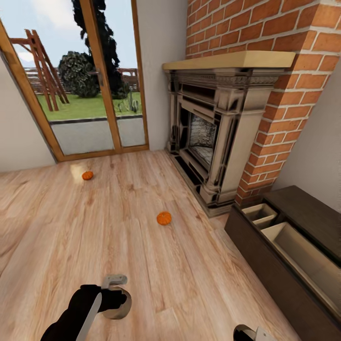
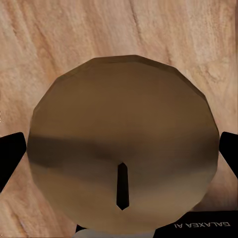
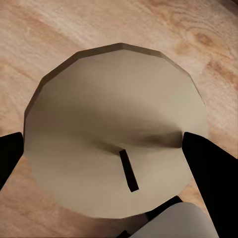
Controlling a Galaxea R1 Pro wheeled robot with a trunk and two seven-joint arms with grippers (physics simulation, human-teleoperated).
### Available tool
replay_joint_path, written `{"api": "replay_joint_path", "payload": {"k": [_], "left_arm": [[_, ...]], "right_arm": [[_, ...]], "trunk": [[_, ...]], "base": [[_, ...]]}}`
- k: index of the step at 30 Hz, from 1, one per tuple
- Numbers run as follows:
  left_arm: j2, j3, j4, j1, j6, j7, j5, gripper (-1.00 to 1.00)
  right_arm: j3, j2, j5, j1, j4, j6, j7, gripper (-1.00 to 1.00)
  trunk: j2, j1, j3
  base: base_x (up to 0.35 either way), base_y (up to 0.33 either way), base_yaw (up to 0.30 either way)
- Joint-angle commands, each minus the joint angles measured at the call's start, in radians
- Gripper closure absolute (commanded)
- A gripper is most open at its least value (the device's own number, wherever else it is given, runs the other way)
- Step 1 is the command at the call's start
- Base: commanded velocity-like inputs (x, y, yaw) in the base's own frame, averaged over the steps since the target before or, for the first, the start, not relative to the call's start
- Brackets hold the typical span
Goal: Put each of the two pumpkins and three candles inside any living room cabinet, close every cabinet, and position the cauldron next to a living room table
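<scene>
While both tools (image 1: 115, 297) (image 3: 119, 148) are clamping candles (image 2: 124, 144) (image 3: 114, 134), two pumpkins (image 1: 164, 218) (image 1: 87, 175) are lying well ahead; wrist views are showing wicks.

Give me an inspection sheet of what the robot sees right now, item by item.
Surface: bare wood floor.
Job's things: two pumpkins on the floor, near pumpkin and far pumpkin by the glass door; cabinet with two drawers pulled out, nothing seen inside; a candle in the left gripper, another candle in the right gripper.
Clutter: nothing seen.
Grippers: each shut on a candle.
Cables: nothing seen.
Surroundings: fireplace, brick chimney.
</scene>
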Motion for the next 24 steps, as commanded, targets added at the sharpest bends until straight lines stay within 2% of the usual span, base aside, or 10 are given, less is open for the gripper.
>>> {"api": "replay_joint_path", "payload": {"k": [1, 13, 24], "left_arm": [[0.000, 0.000, 0.000, 0.000, 0.000, 0.000, 0.000, 1.00], [0.000, 0.000, 0.000, 0.000, 0.000, 0.000, 0.000, 1.00], [0.000, 0.000, 0.000, 0.000, 0.000, 0.000, 0.000, 1.00]], "right_arm": [[0.000, 0.000, 0.001, 0.000, 0.000, 0.000, 0.002, 1.00], [0.000, -0.001, 0.000, 0.000, 0.000, 0.000, 0.015, 1.00], [-0.001, -0.002, -0.001, 0.000, 0.001, 0.000, 0.015, 1.00]], "trunk": [[0.000, 0.000, 0.000], [0.000, 0.000, 0.000], [0.000, 0.000, 0.000]], "base": [[0.252, 0.206, -0.281], [0.226, 0.223, -0.281], [0.161, 0.253, -0.281]]}}
